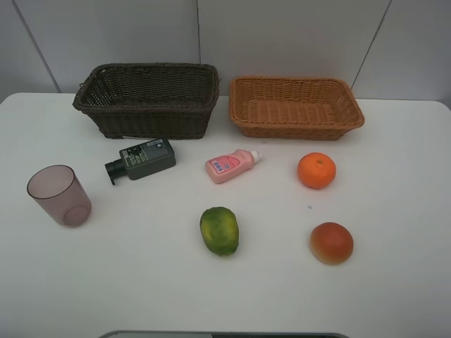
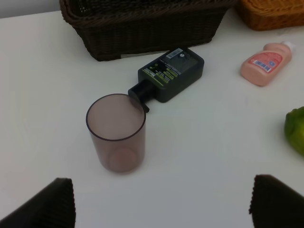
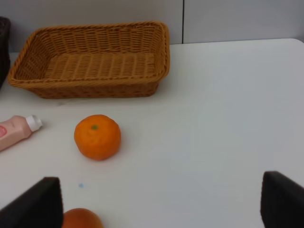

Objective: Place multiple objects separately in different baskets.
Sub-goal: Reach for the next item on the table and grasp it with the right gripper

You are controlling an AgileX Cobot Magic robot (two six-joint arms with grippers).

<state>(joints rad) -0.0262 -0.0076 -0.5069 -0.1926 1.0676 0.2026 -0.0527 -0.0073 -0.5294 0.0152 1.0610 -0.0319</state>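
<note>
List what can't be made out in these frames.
- Dark bottle: label text too small to read, exterior high and left wrist.
- Red-orange fruit: mostly cut off by the frame edge, right wrist.
- Green fruit: cut off by the frame edge, left wrist.
- Dark basket: front wall hides the near floor, exterior high.

The left wrist view's edge cuts off the far part of the dark brown woven wicker basket (image 2: 152,33), all but a corner of the orange-tan wicker basket (image 2: 270,16), and most of the green oval fruit (image 2: 295,130). The right wrist view crops the red-orange round fruit (image 3: 80,218) and the pink plastic bottle (image 3: 12,133). The label print on the dark green-black bottle (image 2: 171,73) is too small to read.
</note>
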